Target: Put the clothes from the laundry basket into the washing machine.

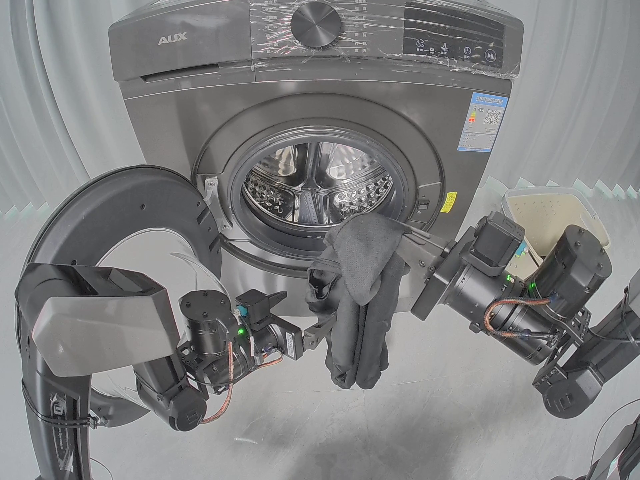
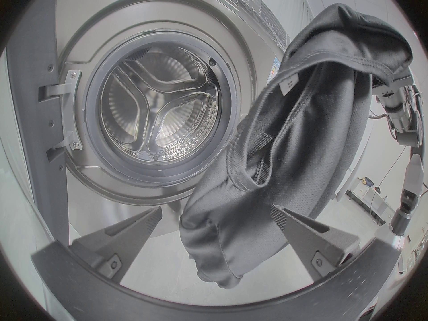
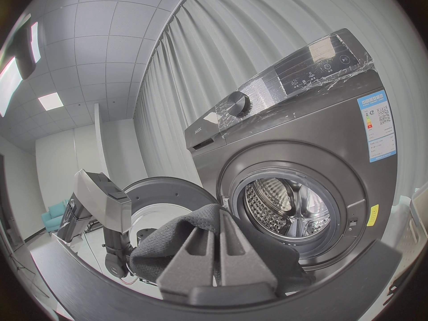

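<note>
We see the right tool (image 3: 218, 217) clamped on a dark garment (image 1: 363, 275) (hanging limp) before the open washing machine (image 1: 200, 121); the left tool (image 2: 216, 212) gapes wide, empty, beside it.

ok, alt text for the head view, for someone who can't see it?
The right hand, shut, holds a dark grey garment hanging before the open drum of the washing machine. The open left hand sits low beside it. The door is swung left; a pale basket stands at right.
</note>
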Available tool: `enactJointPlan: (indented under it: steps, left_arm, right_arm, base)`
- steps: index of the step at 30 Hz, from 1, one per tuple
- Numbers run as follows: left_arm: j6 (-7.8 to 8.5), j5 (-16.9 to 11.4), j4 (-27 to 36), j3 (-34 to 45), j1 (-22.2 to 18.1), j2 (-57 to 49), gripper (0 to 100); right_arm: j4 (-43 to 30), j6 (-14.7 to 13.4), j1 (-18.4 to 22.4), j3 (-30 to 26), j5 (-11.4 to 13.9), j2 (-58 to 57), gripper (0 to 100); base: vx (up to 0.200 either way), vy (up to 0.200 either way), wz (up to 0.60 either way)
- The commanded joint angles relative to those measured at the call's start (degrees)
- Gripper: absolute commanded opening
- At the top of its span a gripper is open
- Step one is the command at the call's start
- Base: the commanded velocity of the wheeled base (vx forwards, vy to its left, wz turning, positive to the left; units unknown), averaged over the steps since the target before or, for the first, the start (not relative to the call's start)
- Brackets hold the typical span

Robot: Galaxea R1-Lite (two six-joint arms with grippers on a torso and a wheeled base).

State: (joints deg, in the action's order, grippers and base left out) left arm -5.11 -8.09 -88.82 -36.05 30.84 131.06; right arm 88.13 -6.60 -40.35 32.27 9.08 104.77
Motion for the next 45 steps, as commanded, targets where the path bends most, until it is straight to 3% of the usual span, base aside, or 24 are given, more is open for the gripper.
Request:
enactJointPlan:
  steps: [1, 35, 44, 45]
  left_arm:
    - [0.19, 0.01, -0.04, -0.95, -0.08, 1.04, 100]
    - [0.45, 1.06, -0.04, -6.4, -0.08, 3.76, 100]
    - [0.54, -0.08, -0.12, -10.62, -0.17, 6.75, 100]
    - [0.54, -0.17, -0.12, -11.15, -0.26, 6.93, 0]
  right_arm:
    - [0.12, 0.0, -0.61, -0.89, 0.06, -0.35, 0]
    - [0.12, -0.08, -4.3, -2.56, -1.17, -0.09, 0]
    - [0.12, -0.79, -5.44, -2.47, -1.44, 1.23, 0]
    - [0.2, -0.79, -5.44, -2.47, -1.44, 1.32, 0]
  base:
    - [0.0, 0.0, 0.0]
    - [0.0, 0.0, 0.0]
    - [0.0, 0.0, 0.0]
    - [0.0, 0.0, 0.0]
